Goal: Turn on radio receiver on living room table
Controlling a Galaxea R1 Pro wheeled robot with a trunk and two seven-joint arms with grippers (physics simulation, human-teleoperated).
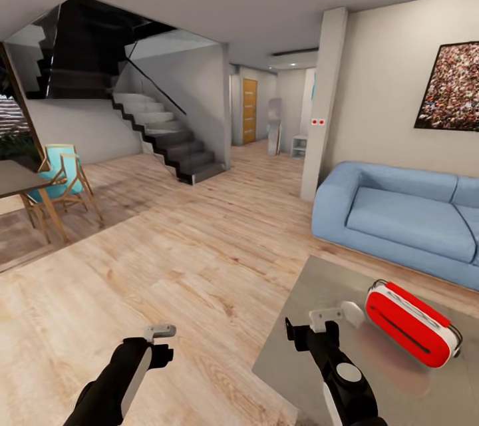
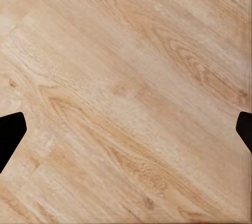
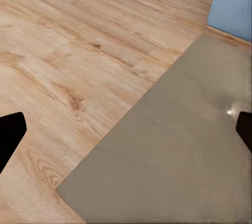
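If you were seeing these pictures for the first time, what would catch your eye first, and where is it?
The red and white radio receiver stands out at once, lying on the glossy grey table at the lower right of the head view, just beyond the right gripper. Behind it sits the blue sofa under a framed crowd picture. A dark staircase rises at the far left over the wood-plank floor.
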